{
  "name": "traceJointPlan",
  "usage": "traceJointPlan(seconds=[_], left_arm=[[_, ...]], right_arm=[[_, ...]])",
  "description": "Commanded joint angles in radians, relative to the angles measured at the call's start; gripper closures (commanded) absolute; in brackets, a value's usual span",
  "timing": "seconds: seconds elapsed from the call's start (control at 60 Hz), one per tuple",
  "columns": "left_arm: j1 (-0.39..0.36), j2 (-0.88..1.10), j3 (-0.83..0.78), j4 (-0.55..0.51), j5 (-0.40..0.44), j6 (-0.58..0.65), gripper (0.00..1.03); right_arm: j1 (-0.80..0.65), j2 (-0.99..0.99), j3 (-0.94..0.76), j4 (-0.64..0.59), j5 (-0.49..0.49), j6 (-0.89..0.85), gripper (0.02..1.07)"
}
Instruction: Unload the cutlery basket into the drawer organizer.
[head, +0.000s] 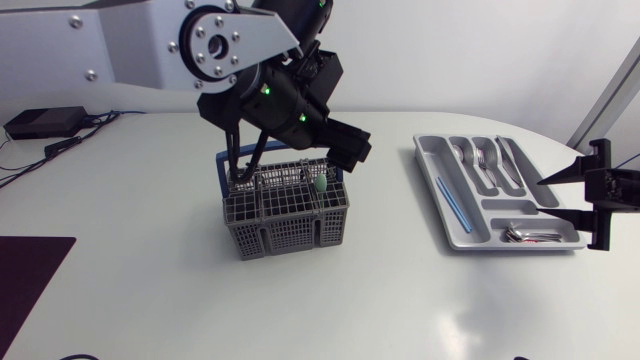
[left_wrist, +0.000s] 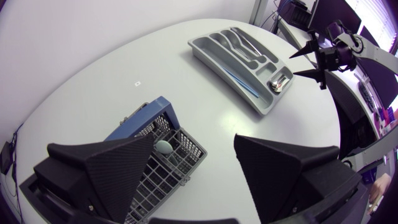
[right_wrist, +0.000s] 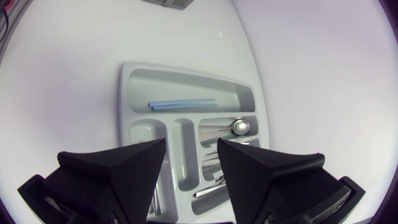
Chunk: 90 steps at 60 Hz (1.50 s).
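The white surface (head: 150, 300) carries two task things set well apart, which fits the split of work: each arm sits at one end of the transfer. My left arm (head: 150, 40) comes in from its side and bends steeply down, so that the left gripper (head: 240, 178) points into the cutlery basket (head: 285, 225). Its fingers are spread apart with nothing between them. This looks like a reach for a piece that has not yet been gripped. The right gripper (head: 548, 198) hangs over the right edge of the drawer organizer (head: 432, 175), fingers likewise parted and empty. I judge it to be on the move, clear of the left arm's path. The organizer lies flat on the right side of the surface, with its long compartment towards the basket. It is already partly filled. Thin blue sticks (right_wrist: 181, 103) lie lengthwise in the long compartment, spoons and forks (head: 485, 160) sit in the shorter slots, and a few metal pieces (head: 530, 234) fill the small end compartment. The grey mesh basket stands upright near the middle, a blue panel (left_wrist: 146, 118) along its far side. What it still holds is hard to make out through the mesh. One small pale-green piece (left_wrist: 164, 147) stands in it just beside a left fingertip, and it is probably the next thing to be taken out.
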Motion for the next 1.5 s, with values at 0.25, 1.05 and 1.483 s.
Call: traceJointPlan(seconds=[0.25,1.05,1.483], left_arm=[[0.008,0.005,0.006,-0.007,0.005,0.010,0.14],[0.106,-0.174,-0.207,0.036,0.005,0.056,0.13],[0.189,-0.305,-0.365,0.086,0.036,0.099,0.13]], right_arm=[[0.176,-0.207,-0.024,-0.198,-0.150,0.485,0.43],[0.926,-0.310,-0.267,0.455,0.154,1.668,0.43],[1.087,-0.153,-0.197,0.587,0.320,1.906,0.43]])
